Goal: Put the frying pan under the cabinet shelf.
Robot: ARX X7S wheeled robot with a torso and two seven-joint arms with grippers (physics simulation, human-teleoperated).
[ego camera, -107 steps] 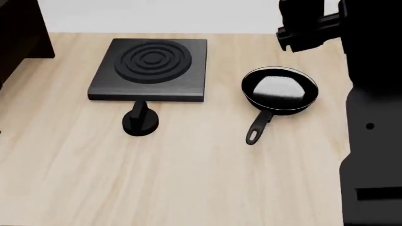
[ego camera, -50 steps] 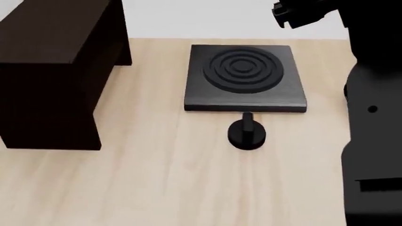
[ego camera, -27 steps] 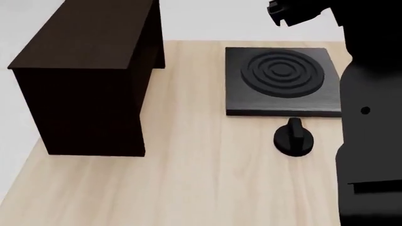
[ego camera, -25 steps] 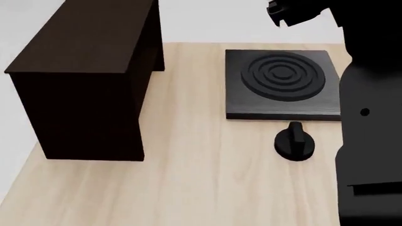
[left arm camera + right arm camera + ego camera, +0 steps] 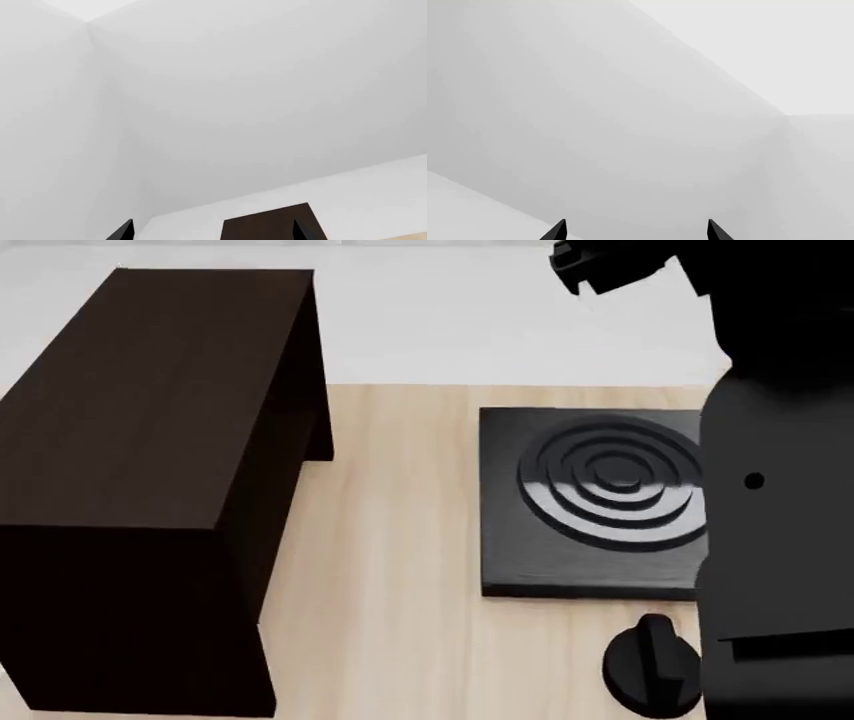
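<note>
**Big dark cabinet seen, no pan in sight**

The cabinet shelf (image 5: 147,490) is seen at the left of the head view. It is a big, dark brown box with a flat top, and it stands on the pale wooden surface (image 5: 387,580). Its top is also seen at the bottom edge of the left wrist view (image 5: 267,227).

A square black burner plate (image 5: 587,505) with round rings lies flat on the surface at the middle right of the head view. A gap of bare wood is seen between it and the cabinet shelf. A small black knob (image 5: 651,665) sits just below the plate, at the lower right.

The frying pan cannot be seen in any picture.

The right arm (image 5: 774,490) fills the right side of the head view as a big black shape.

The left hand (image 5: 211,230) is held open, with two dark tips well apart against a white wall. The right hand (image 5: 636,230) is held open too, with nothing between its tips.
</note>
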